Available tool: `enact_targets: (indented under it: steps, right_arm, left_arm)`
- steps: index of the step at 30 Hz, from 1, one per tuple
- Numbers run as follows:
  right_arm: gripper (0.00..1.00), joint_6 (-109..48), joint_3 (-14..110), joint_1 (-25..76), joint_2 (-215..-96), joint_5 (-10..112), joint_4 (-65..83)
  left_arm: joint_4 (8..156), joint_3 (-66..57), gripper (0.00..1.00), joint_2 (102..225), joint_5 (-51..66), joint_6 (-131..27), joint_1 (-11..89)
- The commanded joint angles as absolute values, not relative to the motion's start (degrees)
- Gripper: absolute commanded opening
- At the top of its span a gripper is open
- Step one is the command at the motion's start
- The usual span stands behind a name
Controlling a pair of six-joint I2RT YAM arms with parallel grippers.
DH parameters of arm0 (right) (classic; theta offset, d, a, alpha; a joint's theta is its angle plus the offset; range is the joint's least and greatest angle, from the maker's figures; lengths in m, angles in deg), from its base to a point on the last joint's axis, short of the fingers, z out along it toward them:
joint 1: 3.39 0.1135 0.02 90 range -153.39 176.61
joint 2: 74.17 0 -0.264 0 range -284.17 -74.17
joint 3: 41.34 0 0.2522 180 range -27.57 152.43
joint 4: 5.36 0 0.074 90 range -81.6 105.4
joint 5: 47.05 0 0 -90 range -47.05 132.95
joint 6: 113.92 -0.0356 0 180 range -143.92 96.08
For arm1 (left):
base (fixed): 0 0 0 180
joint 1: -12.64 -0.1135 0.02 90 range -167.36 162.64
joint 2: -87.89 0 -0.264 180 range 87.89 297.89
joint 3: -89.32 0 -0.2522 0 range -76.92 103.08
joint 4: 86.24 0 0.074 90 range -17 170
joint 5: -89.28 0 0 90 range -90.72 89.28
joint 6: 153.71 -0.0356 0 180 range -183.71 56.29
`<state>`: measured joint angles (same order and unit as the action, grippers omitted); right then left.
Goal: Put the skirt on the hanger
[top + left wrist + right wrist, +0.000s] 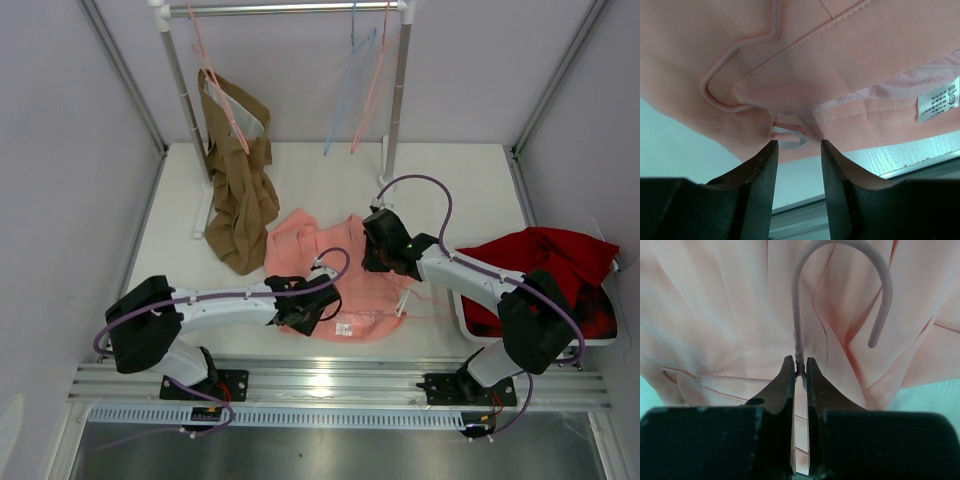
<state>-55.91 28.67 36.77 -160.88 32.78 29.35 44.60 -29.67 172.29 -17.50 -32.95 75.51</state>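
Note:
The salmon-pink skirt [330, 275] lies spread on the table's middle, its white label [344, 328] near the front hem. The pink wire hanger lies on the skirt. Its hook [880, 285] curves over the fabric, and one bent corner [715, 92] is tucked under a fold of the waistband. My right gripper [800, 366] is shut on the hanger's twisted neck at the skirt's right side [385, 250]. At the skirt's near left hem my left gripper [797, 145] stands open. Its fingertips [771, 150] are just short of a small white tab [787, 137] and grip nothing.
A brown garment [238, 190] hangs from the clothes rack [290, 8] at the back and trails onto the table. A pale blue hanger [345, 100] and another pink one [378, 85] hang from the rail. A dark red cloth [545, 265] fills a white tray at the right.

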Motion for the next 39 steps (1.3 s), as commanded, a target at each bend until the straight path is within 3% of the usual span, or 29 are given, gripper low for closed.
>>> enact_targets:
  steps: [1, 12, 26, 30, 33, 39]
  right_arm:
    - [0.0, -56.17, 28.59, 36.78, -160.56, 31.53, 27.56]
    - [0.0, -56.44, 28.5, 36.6, -160.48, 31.7, 27.47]
    - [0.0, -56.26, 28.15, 36.34, -160.39, 31.97, 27.21]
    - [0.0, -56.09, 28.15, 36.16, -160.3, 32.14, 27.29]
    - [0.0, -56.17, 28.06, 36.08, -160.21, 32.23, 27.21]
    - [0.0, -56.17, 27.71, 35.99, -160.04, 32.32, 27.03]
  left_arm:
    - [46.42, -28.58, 0.44, 172.7, -18.65, -34.27, 75.74]
    - [47.39, -29.1, 0.38, 173.67, -19.27, -34.18, 75.74]
    - [45.64, -28.4, 0.16, 174.02, -21.11, -33.65, 75.66]
    - [44.49, -27.97, 0.16, 174.55, -21.55, -33.39, 75.66]
    - [43.35, -27.26, 0.27, 174.73, -21.82, -33.56, 75.66]
    - [43.44, -27.96, 0.2, 174.28, -21.29, -33.74, 75.66]
